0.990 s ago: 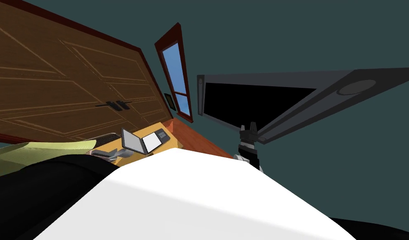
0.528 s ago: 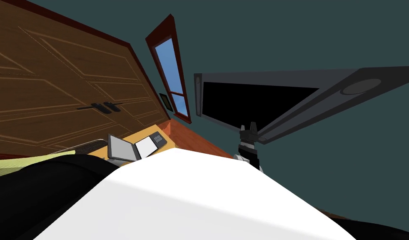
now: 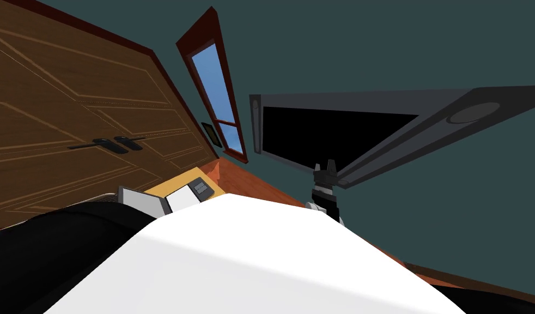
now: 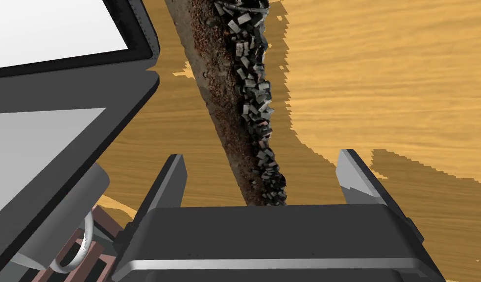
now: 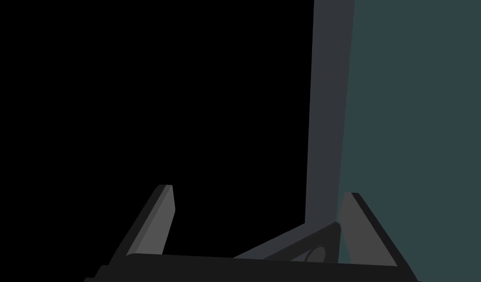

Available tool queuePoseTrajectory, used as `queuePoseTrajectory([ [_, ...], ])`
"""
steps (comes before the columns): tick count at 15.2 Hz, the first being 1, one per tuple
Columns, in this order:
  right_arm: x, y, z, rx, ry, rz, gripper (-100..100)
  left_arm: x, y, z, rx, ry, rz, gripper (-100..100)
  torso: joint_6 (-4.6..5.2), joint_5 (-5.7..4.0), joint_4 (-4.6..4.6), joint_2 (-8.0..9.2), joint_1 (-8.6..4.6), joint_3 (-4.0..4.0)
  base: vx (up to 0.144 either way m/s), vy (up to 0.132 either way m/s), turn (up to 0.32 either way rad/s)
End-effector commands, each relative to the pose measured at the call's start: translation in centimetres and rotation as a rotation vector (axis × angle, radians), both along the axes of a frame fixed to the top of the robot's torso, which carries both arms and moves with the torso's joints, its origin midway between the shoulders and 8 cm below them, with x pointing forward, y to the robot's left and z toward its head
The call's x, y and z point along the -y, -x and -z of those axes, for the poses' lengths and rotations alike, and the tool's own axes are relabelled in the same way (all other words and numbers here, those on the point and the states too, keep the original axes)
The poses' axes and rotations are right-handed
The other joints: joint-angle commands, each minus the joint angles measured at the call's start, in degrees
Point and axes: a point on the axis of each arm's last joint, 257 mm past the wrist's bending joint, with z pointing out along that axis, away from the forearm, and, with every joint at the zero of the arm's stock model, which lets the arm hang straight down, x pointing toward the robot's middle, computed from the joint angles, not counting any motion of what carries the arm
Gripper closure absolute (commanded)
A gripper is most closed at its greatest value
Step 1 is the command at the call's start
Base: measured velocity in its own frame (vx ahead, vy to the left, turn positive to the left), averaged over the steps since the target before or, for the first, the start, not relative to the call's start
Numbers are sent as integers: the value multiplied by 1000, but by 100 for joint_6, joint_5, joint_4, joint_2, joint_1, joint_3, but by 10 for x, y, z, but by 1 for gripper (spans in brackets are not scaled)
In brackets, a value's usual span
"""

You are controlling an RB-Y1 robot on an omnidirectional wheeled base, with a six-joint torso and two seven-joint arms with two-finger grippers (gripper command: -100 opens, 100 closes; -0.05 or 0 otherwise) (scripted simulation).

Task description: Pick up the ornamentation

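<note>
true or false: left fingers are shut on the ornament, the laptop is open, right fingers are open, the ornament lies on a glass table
1. Left fingers shut on the ornament: false. The left gripper is open; the ornament lies between its fingers, touching neither.
2. Laptop open: true.
3. Right fingers open: true; the right gripper holds nothing.
4. Glass table: false. The table is wood-grained.

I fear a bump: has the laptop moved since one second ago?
No. The laptop sits at the same corner of the desk; door and window slid along with it, so my camera moved.
</note>
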Motion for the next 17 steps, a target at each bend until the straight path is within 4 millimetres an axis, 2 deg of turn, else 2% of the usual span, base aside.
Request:
queuePoseTrajectory([
  [1,0,0,0,0,0,0,0,4,18,1,-26,20,-45,-100,0,0,0,0,0,0,97,77,-123],
  [2,0,0,0,0,0,0,0,2,9,1,-12,8,-20,-100,-1,1,-1,-5,6,-3,61,50,-43],
  [3,0,0,0,0,0,0,0,10,7,12,-10,8,-23,-100,-3,1,-1,0,1,-1,1,52,20],
  [6,0,0,0,0,0,0,0,18,3,23,-4,7,-20,-100,-4,2,7,36,3,20,-37,66,15],
  [7,0,0,0,0,0,0,0,15,4,18,-7,9,-21,-100,-4,2,9,43,2,24,-29,34,-1],
  [8,0,0,0,0,0,0,0,15,4,19,-6,8,-21,100,-4,0,9,43,-4,24,-9,13,-3],
  [12,0,0,0,0,0,0,0,17,5,20,-6,10,-24,100,4,1,8,32,-4,19,-1,-1,4],
  [13,0,0,0,0,0,0,0,9,8,10,-11,9,-23,100,4,1,7,31,-2,18,14,-40,-29],
  [16,0,0,0,0,0,0,0,3,11,1,-16,11,-25,100,6,-6,5,19,-23,11,30,-60,-18],
  [17,0,0,0,0,0,0,0,6,9,5,-13,9,-26,100,7,-6,5,15,-25,9,23,-34,0],
])
